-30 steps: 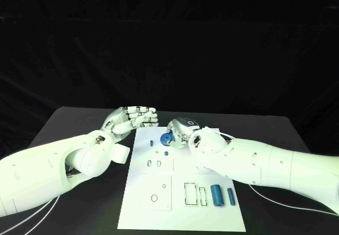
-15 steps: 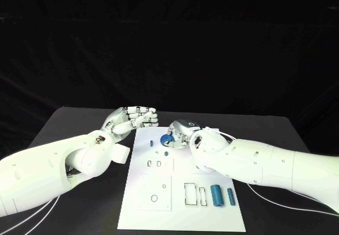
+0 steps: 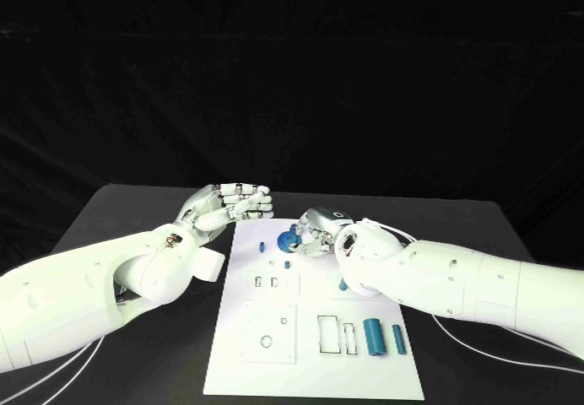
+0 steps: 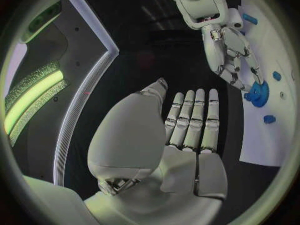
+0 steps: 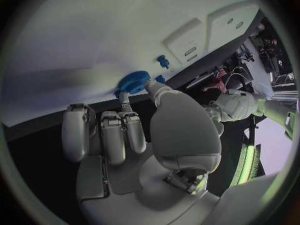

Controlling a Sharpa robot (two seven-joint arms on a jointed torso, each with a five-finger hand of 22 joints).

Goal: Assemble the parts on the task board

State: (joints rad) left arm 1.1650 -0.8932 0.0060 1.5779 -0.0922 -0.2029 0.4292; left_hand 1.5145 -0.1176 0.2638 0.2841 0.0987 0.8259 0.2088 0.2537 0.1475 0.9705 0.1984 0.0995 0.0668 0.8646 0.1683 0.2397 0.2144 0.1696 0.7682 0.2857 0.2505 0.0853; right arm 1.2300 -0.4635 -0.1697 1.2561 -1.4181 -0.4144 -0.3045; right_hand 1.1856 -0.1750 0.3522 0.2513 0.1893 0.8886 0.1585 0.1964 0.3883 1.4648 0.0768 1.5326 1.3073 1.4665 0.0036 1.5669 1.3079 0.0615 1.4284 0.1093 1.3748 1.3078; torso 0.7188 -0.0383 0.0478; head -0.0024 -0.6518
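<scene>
Blue gear (image 3: 287,240) sat at far end of task board (image 3: 314,371). Right hand (image 3: 319,229) pinched gear by rim. Left hand (image 3: 231,205) beside board, fingers nearly straight, held nothing. Gear looked small, hard, light; toothed edge best hold.

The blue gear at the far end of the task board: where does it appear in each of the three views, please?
Head view: the blue gear sits near the board's far end, at the right robot hand's fingertips.
Left wrist view: the gear lies on the white task board, under the right robot hand.
Right wrist view: the gear is at that hand's fingertips.
Shared landmark: the small blue peg beside the gear.
</scene>
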